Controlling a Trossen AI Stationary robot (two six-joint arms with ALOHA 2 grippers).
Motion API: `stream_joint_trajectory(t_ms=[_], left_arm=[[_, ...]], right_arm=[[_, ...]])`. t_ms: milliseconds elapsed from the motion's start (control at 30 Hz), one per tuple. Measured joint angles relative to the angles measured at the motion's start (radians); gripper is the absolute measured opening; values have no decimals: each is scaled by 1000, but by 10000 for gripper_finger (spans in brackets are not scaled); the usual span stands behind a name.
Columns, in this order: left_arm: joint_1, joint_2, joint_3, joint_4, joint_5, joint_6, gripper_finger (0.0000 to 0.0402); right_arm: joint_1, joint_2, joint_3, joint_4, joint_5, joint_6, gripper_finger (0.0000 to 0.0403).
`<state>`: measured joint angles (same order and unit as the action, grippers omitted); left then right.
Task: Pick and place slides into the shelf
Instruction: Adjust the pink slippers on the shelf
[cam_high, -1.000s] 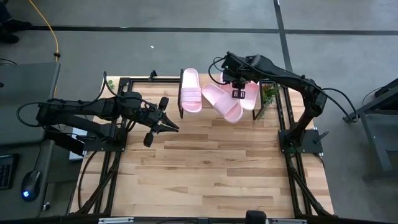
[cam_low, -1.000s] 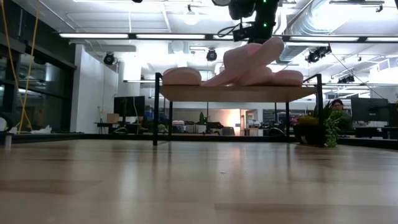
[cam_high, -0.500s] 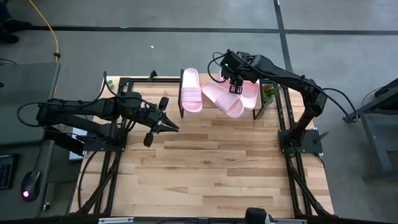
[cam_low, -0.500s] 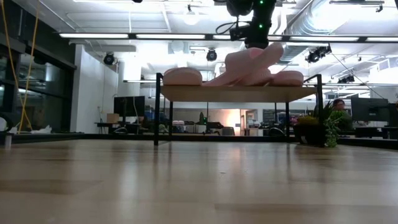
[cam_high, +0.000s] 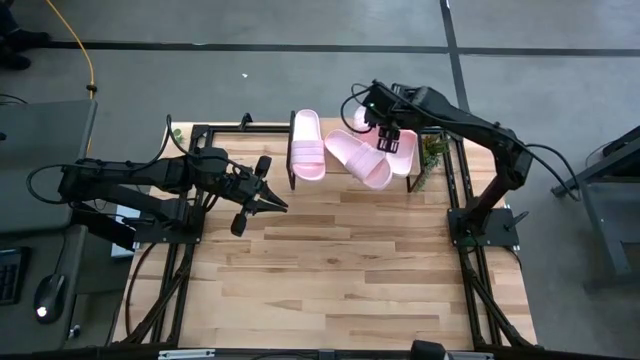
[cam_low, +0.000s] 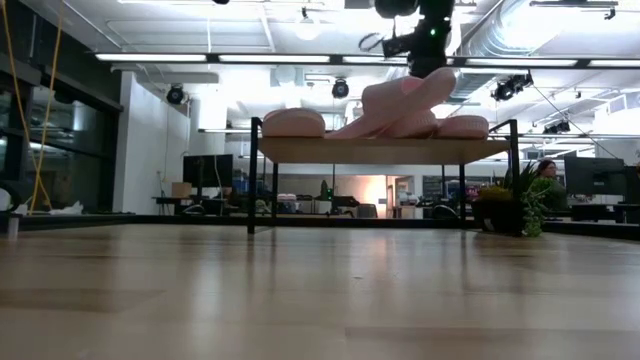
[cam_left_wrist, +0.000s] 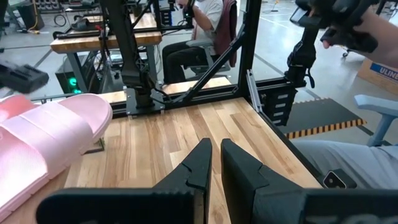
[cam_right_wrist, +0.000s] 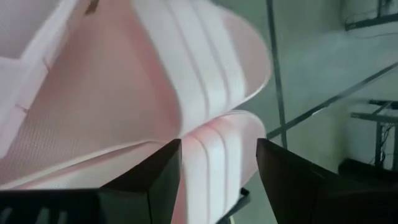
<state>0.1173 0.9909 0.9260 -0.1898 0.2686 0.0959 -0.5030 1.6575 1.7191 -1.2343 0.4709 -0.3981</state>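
Observation:
The shelf (cam_low: 385, 148) stands at the table's far edge and carries pale pink slides. One slide (cam_high: 306, 145) lies flat at its left end. A second slide (cam_high: 358, 160) lies askew in the middle, tilted, with its raised end (cam_low: 435, 78) leaning on the slide (cam_high: 404, 156) at the right. My right gripper (cam_high: 389, 137) hangs open just over that raised end; its fingers flank a ribbed strap (cam_right_wrist: 214, 158) in the right wrist view. My left gripper (cam_high: 272, 197) is shut and hovers over the table's left half, near the shelf's left end. My right gripper comes slanting down from above with its open fingers (cam_right_wrist: 158, 180) on either side of the right-hand slide's strap (cam_right_wrist: 214, 158). I cannot tell whether a finger touches the strap. The tilted slide rests on the shelf and on the neighbouring slide.
A small green plant (cam_high: 432, 155) stands just right of the shelf. Bare wooden tabletop (cam_high: 340, 270) stretches from the shelf to the near edge. Black frame rails (cam_high: 470, 290) run along both sides. A seated person (cam_left_wrist: 205, 25) shows beyond the table.
My right gripper has opened and let go of the tilted slide, which stays leaning on its neighbour on the shelf. The gripper has turned at the wrist and drawn slightly up and toward the far edge.

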Motion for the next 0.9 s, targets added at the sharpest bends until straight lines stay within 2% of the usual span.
stream_joint_trajectory(t_ms=[100, 300, 500, 667, 900], left_arm=[[0, 0, 0, 0, 0, 0, 24], [0, 0, 0, 0, 0, -1, 24], [0, 0, 0, 0, 0, -2, 24], [0, 0, 0, 0, 0, -2, 24], [0, 0, 0, 0, 0, -2, 24]], right_arm=[[0, -44, 0, 18, -21, -1, 197], [15, -131, 0, 5, -146, 53, 197], [108, -164, 0, -19, -193, 83, 197], [232, -167, 0, -45, -150, 110, 197], [411, -167, 0, -75, 20, 145, 197]])
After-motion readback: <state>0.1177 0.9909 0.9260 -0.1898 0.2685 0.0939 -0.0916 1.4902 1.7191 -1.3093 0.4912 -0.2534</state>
